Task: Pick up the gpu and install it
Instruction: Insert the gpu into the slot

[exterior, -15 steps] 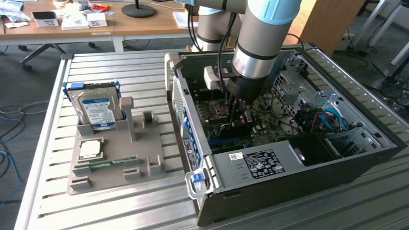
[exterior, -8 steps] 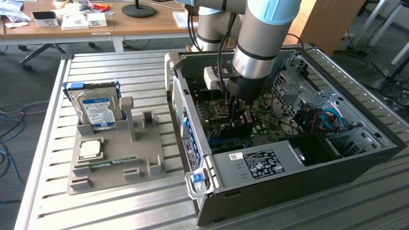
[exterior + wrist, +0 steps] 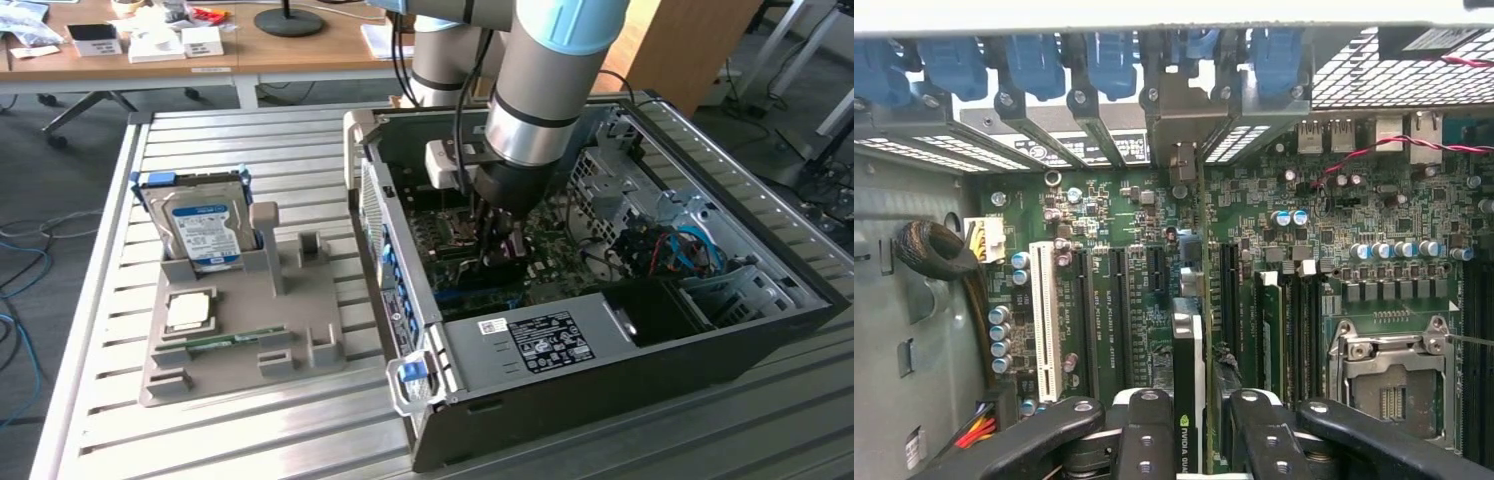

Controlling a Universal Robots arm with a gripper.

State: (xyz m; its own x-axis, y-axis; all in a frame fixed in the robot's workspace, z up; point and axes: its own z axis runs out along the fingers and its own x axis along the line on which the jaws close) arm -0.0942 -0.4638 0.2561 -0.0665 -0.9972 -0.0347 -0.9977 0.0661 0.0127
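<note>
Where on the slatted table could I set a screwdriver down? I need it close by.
Bare slats lie in front of the grey parts holder, and more behind the hard drive, up to the table's far edge. It is crowded inside the computer case, where the gripper holds the gpu over the motherboard.

I'm looking across a worktop [image 3: 227, 420] of ribbed, pale metal slats, bright under even light. Beyond its far edge, on the exterior view's left, a wooden desk [image 3: 254, 50] stands with small white boxes [image 3: 167, 42] and a round black lamp base [image 3: 290, 20] on it. Grey floor [image 3: 54, 180] runs along the left, where blue and grey cables [image 3: 16, 250] trail loose. Far right, I can see a wooden panel [image 3: 681, 45] standing upright, and pale metal legs [image 3: 801, 50] beyond it.
</note>
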